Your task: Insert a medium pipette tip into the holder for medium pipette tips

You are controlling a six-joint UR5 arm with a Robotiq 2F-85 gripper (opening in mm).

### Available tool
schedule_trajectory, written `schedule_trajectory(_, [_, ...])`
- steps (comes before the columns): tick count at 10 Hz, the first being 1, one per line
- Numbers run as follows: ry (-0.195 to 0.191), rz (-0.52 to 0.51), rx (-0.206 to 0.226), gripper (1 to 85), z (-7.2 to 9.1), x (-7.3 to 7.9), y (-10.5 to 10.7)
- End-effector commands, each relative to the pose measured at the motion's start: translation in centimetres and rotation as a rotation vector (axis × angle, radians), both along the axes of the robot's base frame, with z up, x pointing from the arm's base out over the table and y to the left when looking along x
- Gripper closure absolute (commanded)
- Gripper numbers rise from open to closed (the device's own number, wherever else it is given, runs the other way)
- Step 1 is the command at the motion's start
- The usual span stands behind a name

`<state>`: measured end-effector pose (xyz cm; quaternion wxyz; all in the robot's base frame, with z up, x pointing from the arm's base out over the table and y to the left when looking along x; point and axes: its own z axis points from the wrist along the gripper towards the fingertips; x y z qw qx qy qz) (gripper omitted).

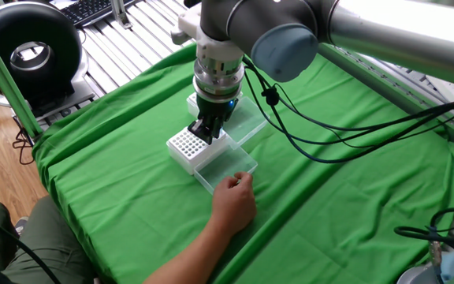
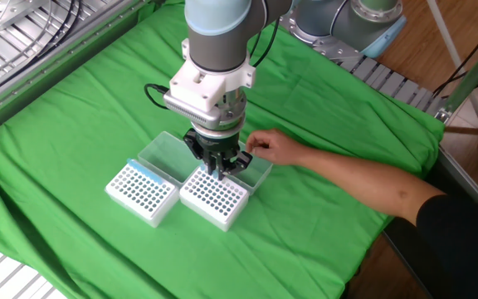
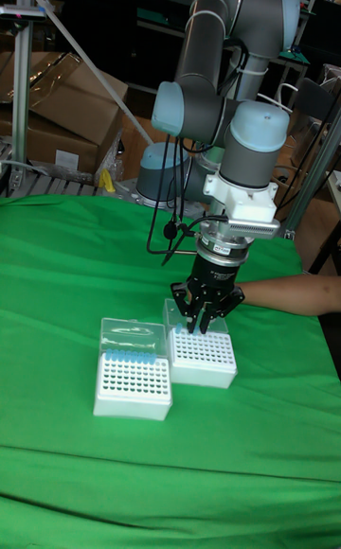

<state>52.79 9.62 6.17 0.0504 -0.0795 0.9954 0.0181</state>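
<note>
Two white racks lie side by side on the green cloth. The holder for medium pipette tips [image 2: 214,200] [image 1: 184,147] [image 3: 202,358] is the one nearer the person's hand, with its clear lid [image 1: 225,170] folded open. My gripper [image 2: 217,171] [image 1: 206,136] [image 3: 199,326] hangs straight down just above the holder's back rows, near the hinge. Its fingers are drawn together on a thin medium pipette tip, which is barely visible between them. The look-alike rack [image 2: 142,193] [image 3: 133,385] stands beside it, mostly hidden behind the gripper in one fixed view.
A person's hand [image 1: 233,199] [image 2: 274,148] rests on the holder's open lid, with the forearm [image 2: 372,178] reaching in from the table edge. Black cables [image 1: 329,138] hang from the arm. A black round device [image 1: 30,51] stands off the table.
</note>
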Motion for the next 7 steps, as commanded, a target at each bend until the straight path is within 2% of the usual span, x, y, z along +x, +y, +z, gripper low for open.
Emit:
schedule_trajectory(1, [-0.002,-0.008,0.011,60.0,0.2,0.19,0.16])
schedule_trajectory(7, [-0.012,-0.05,0.003,73.7,0.2,0.53,-0.16])
